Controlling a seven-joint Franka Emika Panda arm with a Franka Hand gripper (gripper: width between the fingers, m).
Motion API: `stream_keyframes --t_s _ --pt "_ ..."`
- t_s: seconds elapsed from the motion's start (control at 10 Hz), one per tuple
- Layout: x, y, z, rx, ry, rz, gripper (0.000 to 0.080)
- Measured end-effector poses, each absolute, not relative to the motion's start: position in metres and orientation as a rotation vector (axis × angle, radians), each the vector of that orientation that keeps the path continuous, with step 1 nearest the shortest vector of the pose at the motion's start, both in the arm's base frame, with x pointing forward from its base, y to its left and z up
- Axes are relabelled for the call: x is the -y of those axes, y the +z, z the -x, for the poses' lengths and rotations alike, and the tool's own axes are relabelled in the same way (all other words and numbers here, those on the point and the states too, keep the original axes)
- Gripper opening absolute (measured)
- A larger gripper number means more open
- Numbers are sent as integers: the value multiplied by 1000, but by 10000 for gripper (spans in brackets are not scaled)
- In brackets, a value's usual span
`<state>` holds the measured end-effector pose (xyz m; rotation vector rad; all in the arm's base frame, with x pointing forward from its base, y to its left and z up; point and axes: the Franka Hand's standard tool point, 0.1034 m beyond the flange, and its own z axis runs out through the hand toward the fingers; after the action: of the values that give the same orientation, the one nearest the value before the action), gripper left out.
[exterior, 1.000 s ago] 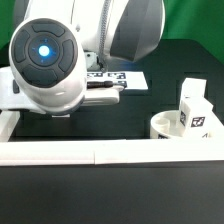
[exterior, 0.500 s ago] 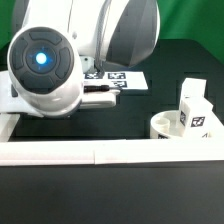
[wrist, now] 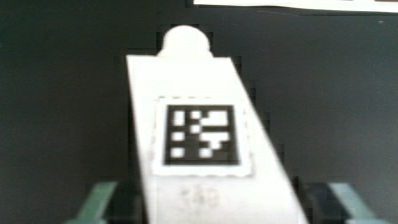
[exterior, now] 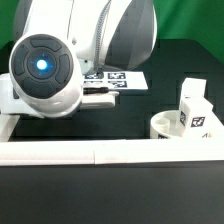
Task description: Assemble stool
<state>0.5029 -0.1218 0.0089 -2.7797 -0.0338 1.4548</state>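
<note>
In the wrist view a white leg block [wrist: 199, 120] with a black-and-white tag lies on the black table, its rounded peg end pointing away from me. My gripper [wrist: 217, 205] is open and straddles the leg's near end, with a gap between the leg and each fingertip [wrist: 98, 200]. In the exterior view the round white seat [exterior: 165, 126] sits at the right, and a second tagged leg block [exterior: 193, 108] stands upright on it. The arm's bulky white body [exterior: 60, 60] hides my gripper and the leg under it.
The marker board [exterior: 120, 80] lies behind the arm; its edge also shows in the wrist view [wrist: 294, 4]. A long white border rail [exterior: 100, 153] runs across the front. A white part [exterior: 10, 98] shows at the exterior view's left edge.
The arm's body has sunk a little and shifted slightly toward the exterior view's left. The seat and the upright leg have not moved.
</note>
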Motion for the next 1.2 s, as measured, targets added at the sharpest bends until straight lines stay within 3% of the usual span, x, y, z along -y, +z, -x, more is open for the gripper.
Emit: stream_keyframes --t_s 0.1,0.6,0.8,1.0,1.2 --pt "122 9 -503 34 1455 2780 324" --pt "118 13 -506 38 1453 2780 324" --pt "87 67 -531 43 1402 2803 324" --pt "76 98 -544 -10 1326 2838 324" --pt "88 79 -549 -17 1276 2871 325"
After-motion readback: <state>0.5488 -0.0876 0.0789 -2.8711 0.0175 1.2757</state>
